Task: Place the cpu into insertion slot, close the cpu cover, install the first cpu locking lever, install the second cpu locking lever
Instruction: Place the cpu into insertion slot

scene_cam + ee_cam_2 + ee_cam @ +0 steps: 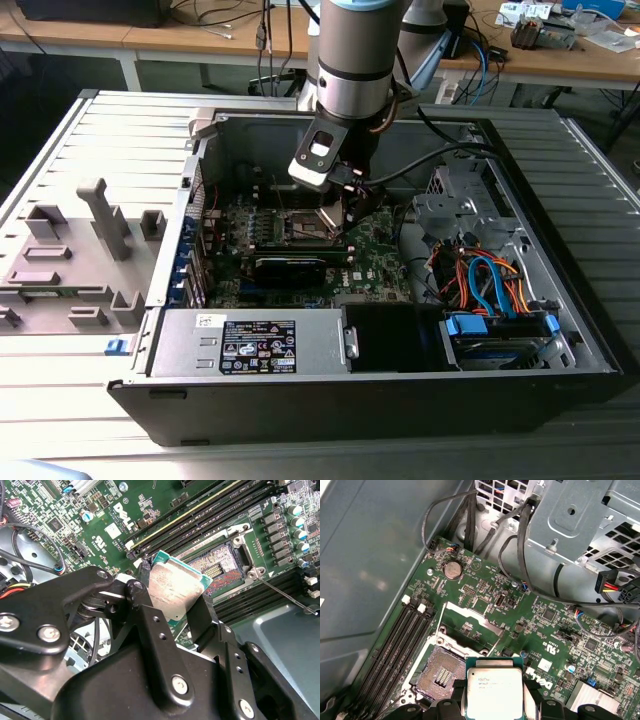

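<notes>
My gripper [349,213] hangs inside the open computer case, shut on the cpu [175,589], a flat square chip with a silver-grey top. The black fingers [141,586] clamp two opposite edges of the chip. The cpu [494,692] hovers tilted just beside and above the insertion slot [441,672], whose dark contact field lies bare [216,569]. The cpu cover [474,617] stands swung up at the socket's side towards the drive cage. Two thin locking levers [440,621] [285,596] stick up unlatched.
Long black memory slots [400,640] flank the socket. A black card [290,268], the power supply [250,343] and a drive cage with coloured cables [490,280] fill the case. Black cables [520,545] hang near the board. Grey fixtures [95,230] sit at the exterior view's left.
</notes>
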Controlling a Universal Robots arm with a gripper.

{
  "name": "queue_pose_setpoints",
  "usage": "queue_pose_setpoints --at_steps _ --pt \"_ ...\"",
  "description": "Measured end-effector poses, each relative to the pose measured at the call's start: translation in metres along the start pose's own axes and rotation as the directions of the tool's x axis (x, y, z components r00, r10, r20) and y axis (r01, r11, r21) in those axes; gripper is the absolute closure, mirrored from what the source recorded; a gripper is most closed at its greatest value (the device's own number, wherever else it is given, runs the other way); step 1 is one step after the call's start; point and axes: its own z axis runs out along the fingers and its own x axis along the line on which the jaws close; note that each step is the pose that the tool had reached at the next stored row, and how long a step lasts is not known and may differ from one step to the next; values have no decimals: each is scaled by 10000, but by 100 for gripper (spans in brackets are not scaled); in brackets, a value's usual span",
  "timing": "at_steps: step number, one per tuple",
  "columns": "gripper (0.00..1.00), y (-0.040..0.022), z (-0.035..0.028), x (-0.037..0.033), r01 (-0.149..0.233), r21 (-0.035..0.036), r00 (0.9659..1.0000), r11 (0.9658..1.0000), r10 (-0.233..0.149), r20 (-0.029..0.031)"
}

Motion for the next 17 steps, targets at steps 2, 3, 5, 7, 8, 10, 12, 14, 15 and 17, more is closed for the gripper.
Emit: queue_pose_setpoints --at_steps 2,3,5,7,8,10,12,14,15,17 --pt "45 0 0 0 -9 -1 10000 10000 9 0" --pt "45 0 0 0 -14 0 10000 10000 14 1" --pt "45 0 0 0 -25 0 10000 10000 25 1" --pt "45 0 0 0 -34 -1 10000 10000 34 1" --pt "45 0 0 0 -38 -1 10000 10000 38 1" --pt "45 0 0 0 -47 0 10000 10000 47 1" --pt "45 0 0 0 -59 -1 10000 10000 59 2" --pt "45 0 0 0 -68 -1 10000 10000 68 2" --pt "45 0 0 0 -73 -1 10000 10000 73 2" --pt "45 0 0 0 -89 -1 10000 10000 89 3"
